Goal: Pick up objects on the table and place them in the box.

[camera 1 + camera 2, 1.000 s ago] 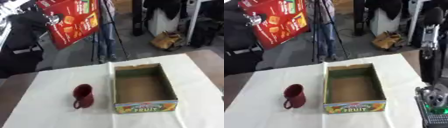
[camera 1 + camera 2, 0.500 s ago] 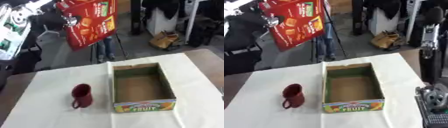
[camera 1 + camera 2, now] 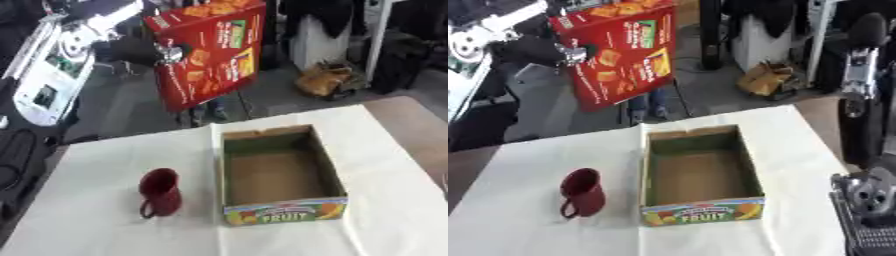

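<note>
High above the table's far edge hangs a big red snack carton (image 3: 210, 50), tilted, with my left hand (image 3: 570, 52) shut on its left side; the arm comes in from the upper left. An open cardboard fruit box (image 3: 326, 170) stands on the white cloth right of centre, and nothing lies in it. A dark red mug (image 3: 160, 192) stands upright to its left, handle towards me. My right hand (image 3: 871, 196) shows at the upper right edge of the right eye view, off the table's right side; its fingers are hidden.
The white cloth (image 3: 96, 165) covers most of the table; bare brown tabletop (image 3: 411, 125) shows at the right. Beyond the far edge are a floor, a brown bag (image 3: 322, 80), stands and dark equipment. My right arm (image 3: 857, 95) rises along the right side.
My left hand has carried the red carton to the right, nearer to above the fruit box's far end. The mug and the box have stayed put.
</note>
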Robot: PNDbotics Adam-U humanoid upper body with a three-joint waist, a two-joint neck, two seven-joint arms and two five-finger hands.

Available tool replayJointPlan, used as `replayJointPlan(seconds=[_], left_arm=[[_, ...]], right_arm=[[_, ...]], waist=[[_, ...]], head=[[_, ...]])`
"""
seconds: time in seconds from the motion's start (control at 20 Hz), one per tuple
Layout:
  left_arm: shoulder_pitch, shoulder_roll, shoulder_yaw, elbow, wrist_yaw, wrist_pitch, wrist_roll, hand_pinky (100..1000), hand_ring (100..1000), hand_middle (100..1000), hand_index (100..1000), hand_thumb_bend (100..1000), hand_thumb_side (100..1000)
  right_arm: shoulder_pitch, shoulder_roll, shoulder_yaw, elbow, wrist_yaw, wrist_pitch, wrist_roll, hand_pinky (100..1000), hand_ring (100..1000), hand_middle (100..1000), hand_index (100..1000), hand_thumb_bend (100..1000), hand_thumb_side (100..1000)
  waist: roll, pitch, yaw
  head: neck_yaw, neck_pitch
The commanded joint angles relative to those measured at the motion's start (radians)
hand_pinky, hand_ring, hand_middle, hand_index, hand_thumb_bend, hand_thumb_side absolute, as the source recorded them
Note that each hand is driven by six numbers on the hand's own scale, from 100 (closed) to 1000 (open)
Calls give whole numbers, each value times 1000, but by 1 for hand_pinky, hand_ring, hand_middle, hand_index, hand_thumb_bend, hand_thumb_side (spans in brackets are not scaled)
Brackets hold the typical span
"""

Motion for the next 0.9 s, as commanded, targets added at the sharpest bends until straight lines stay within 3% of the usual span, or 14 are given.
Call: replayJointPlan(seconds=[0.05,0.9], left_arm=[[-31,-4,2,-4,-6,0,5,104,311,400,493,188,450],[4,-153,-48,8,-81,0,49,109,314,405,496,171,459]], right_arm=[[-16,0,2,-17,-3,1,2,996,925,871,856,100,1000],[-19,11,2,-17,-6,3,3,998,925,871,855,100,1000]], waist=[[-5,-16,0],[-11,-8,-8]], head=[[-3,-5],[-9,-10]])
